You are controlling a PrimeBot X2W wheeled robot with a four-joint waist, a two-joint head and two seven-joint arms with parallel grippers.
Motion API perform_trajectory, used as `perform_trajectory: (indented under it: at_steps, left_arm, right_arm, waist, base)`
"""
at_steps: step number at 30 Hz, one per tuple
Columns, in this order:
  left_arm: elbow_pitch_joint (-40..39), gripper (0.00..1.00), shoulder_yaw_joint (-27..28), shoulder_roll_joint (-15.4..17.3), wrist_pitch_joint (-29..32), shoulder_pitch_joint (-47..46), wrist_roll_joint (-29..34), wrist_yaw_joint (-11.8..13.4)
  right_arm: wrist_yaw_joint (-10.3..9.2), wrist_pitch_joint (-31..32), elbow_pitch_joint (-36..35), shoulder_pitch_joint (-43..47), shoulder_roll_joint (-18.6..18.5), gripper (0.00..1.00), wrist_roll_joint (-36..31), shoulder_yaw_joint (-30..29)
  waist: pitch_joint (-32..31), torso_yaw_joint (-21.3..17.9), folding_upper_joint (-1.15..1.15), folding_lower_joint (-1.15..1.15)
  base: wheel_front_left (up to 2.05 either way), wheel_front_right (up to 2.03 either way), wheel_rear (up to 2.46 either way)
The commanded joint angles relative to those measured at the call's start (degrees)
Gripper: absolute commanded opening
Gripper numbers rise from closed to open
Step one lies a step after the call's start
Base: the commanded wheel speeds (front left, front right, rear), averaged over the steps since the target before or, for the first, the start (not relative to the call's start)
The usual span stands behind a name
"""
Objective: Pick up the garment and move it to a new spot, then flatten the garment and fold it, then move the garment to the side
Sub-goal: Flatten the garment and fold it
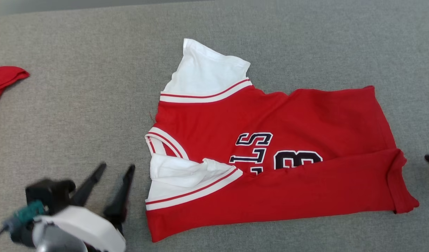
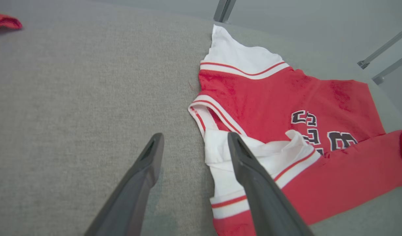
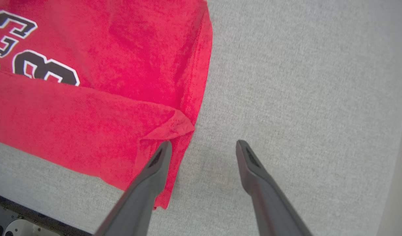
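Garment (image 1: 270, 115) lies flat mid-surface (image 1: 78, 105), collar end left, hem right. Near long edge is folded once over the lettering (image 1: 254, 148). Far sleeve (image 1: 207, 70) isn't folded in, so I judge folding part done and the side move left. Left hand (image 1: 117, 166) is just off the near sleeve (image 1: 179, 171), fingers well apart, empty. Right hand (image 3: 204, 142) is at the hem corner, fingers apart, empty; cloth contact unclear.

Left pincer (image 1: 117, 166) sits at the lower left of the head view. Its two dark fingers (image 1: 88, 185) are spread apart and grip nothing, with the pale wrist (image 1: 81, 227) behind them. Right pincer (image 3: 204, 143) is likewise parted and empty, one dark tip at the head view's right edge.
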Motion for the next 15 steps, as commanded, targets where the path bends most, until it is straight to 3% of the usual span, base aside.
perform_trajectory:
  at_steps: [1, 5, 10, 15]
  left_arm:
    - [-1.9, 1.0, 1.2, 3.1, 2.7, -6.0, 1.6, -0.7]
    - [-0.1, 1.0, 0.6, 5.8, 10.8, -23.4, 0.7, -3.5]
    - [12.8, 1.0, -2.9, 2.6, 18.5, -47.4, -0.3, -6.5]
    - [27.0, 1.0, -7.2, -0.9, 22.3, -62.4, 0.0, -10.2]
  right_arm:
    - [0.01, 0.3, -0.3, -2.6, 0.4, 1.0, -1.3, -2.6]
    - [0.01, 3.1, 2.1, -10.9, 5.6, 1.0, -6.5, -5.0]
    - [0.0, 6.7, 8.1, -24.3, 15.6, 1.0, -13.2, -2.1]
    - [0.01, 5.5, 15.5, -33.3, 23.5, 1.0, -17.0, 3.5]
  waist:
    - [3.1, -1.1, 0.0, 0.0]
    - [8.3, -1.7, 0.0, 0.0]
    - [14.6, -3.2, 0.0, 0.0]
    - [17.4, -5.6, 0.0, 0.0]
  base:
    - [0.0, 0.0, 0.0]
    - [0.0, 0.0, 0.0]
    - [0.0, 0.0, 0.0]
    - [0.0, 0.0, 0.0]
